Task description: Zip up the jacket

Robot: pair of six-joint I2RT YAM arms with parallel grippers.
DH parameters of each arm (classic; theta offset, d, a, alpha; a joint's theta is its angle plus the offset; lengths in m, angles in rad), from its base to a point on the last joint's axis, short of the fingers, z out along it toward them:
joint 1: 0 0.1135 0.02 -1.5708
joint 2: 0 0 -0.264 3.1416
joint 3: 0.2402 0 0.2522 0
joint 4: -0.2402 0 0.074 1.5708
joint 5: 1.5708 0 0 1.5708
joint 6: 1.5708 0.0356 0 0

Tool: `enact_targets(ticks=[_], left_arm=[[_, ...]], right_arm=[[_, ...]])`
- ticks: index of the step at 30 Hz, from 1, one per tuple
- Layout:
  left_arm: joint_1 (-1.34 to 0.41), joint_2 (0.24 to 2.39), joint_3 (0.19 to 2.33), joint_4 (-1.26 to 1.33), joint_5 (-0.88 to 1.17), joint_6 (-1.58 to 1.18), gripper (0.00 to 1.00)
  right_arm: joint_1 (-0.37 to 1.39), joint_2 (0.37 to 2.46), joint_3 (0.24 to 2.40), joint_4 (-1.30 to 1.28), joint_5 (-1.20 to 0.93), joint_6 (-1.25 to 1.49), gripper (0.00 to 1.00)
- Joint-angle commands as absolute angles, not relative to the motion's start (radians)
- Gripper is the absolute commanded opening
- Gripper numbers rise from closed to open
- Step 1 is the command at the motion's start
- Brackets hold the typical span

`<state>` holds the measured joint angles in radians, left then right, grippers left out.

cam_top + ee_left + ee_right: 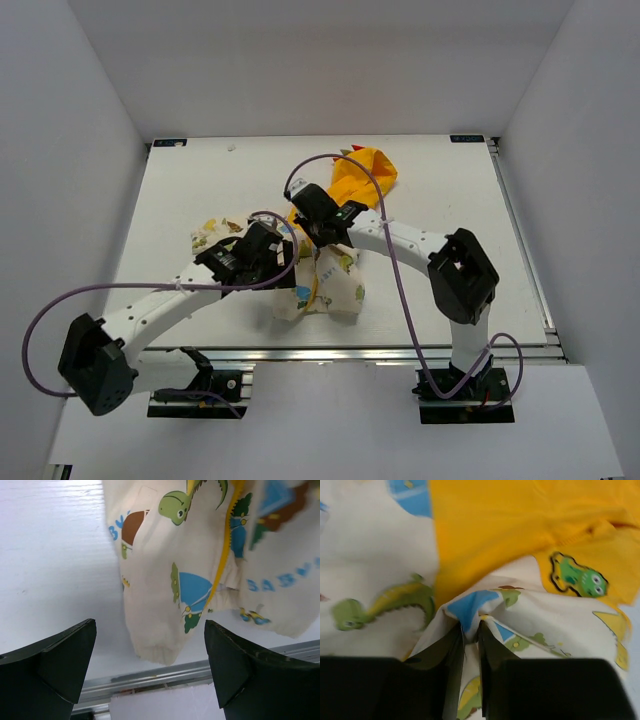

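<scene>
Roughly mid-table, the jacket lies crumpled, its yellow hood toward the far side and its cream dinosaur-print body toward the near edge of the table.

Left gripper: jaws at full spread, holding nothing. It hangs above the hem, one finger over bare table and the other over the print. The yellow zipper strip runs down the cloth between them, nearer the right-hand finger. Just past the hem sits the metal rail at the table's near edge.

Right gripper: jaws narrow, only a slit between them. A peaked fold of cream print rises right at the fingertips, just below the yellow yoke. I cannot tell whether the fold is clamped or merely touched. No slider or pull tab shows in any view.

Step in hand, as I judge it: work at the upper front, near the yoke, with the hem left free. How much of the zipper is closed I cannot make out.

Next move likely calls for the left jaws to drop and pin the hem beside the strip, giving tension, while the right finds the pull.
</scene>
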<state>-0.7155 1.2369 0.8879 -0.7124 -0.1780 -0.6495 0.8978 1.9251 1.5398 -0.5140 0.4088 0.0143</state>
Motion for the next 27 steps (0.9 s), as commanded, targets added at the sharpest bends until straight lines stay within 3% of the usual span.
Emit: enact_targets(ticks=[1, 2, 6, 14, 20, 27], left_arm=[[-0.71, 1.128, 0.879, -0.793, -0.233, -0.689, 0.98], [-0.712, 1.117, 0.877, -0.799, -0.239, -0.696, 0.98], [-0.712, 1.086, 0.87, -0.793, -0.247, -0.706, 0.98], [-0.71, 1.187, 0.848, -0.68, -0.256, -0.713, 0.98], [-0.706, 1.305, 0.899, -0.585, -0.192, -0.677, 0.98], [-0.701, 1.456, 0.986, -0.578, -0.158, -0.649, 0.98]], right_arm=[[0.902, 1.934, 1.543, -0.239, 0.172, -0.018, 0.23], [0.902, 1.965, 1.572, -0.233, 0.129, -0.02, 0.38], [0.902, 1.987, 1.635, -0.333, 0.11, 0.009, 0.5], [0.887, 1.528, 1.281, -0.296, 0.21, 0.107, 0.89], [0.839, 1.192, 0.984, -0.388, 0.307, 0.26, 0.89], [0.644, 1.126, 0.754, -0.46, 0.236, 0.429, 0.89]])
